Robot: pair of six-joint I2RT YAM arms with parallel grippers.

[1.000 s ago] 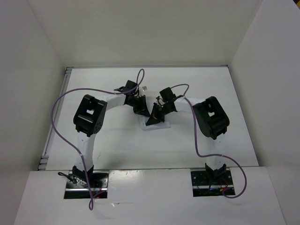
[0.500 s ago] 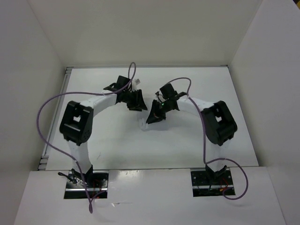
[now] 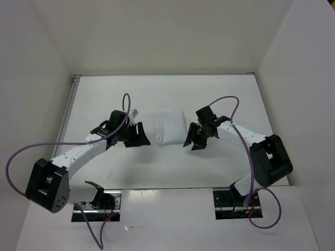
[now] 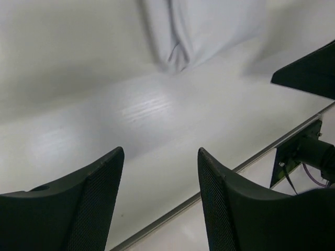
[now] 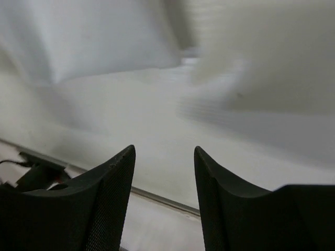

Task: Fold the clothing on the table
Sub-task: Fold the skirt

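The clothing (image 3: pixel 168 126) lies on the table (image 3: pixel 230 94) as a small white folded bundle, in the middle between the two arms. My left gripper (image 3: pixel 142 136) is just left of it, open, with nothing between its fingers. My right gripper (image 3: pixel 188 141) is just right of it, also open and holding nothing. In the left wrist view the clothing (image 4: pixel 204 26) lies ahead of the open left gripper (image 4: pixel 159 151), clear of its fingers (image 4: pixel 89 198). In the blurred right wrist view the clothing (image 5: pixel 99 36) lies beyond the open right gripper (image 5: pixel 163 149).
White walls enclose the table at the back and on both sides. A thin metal rail (image 3: pixel 65 130) runs along its left edge. Purple cables (image 3: pixel 31 151) loop off both arms. The arm bases (image 3: pixel 97 201) are bolted at the near edge.
Both grippers have opened and let go of the clothing. Both arms have drawn apart, left arm to the left and right arm to the right, and the folded bundle now lies uncovered between them.
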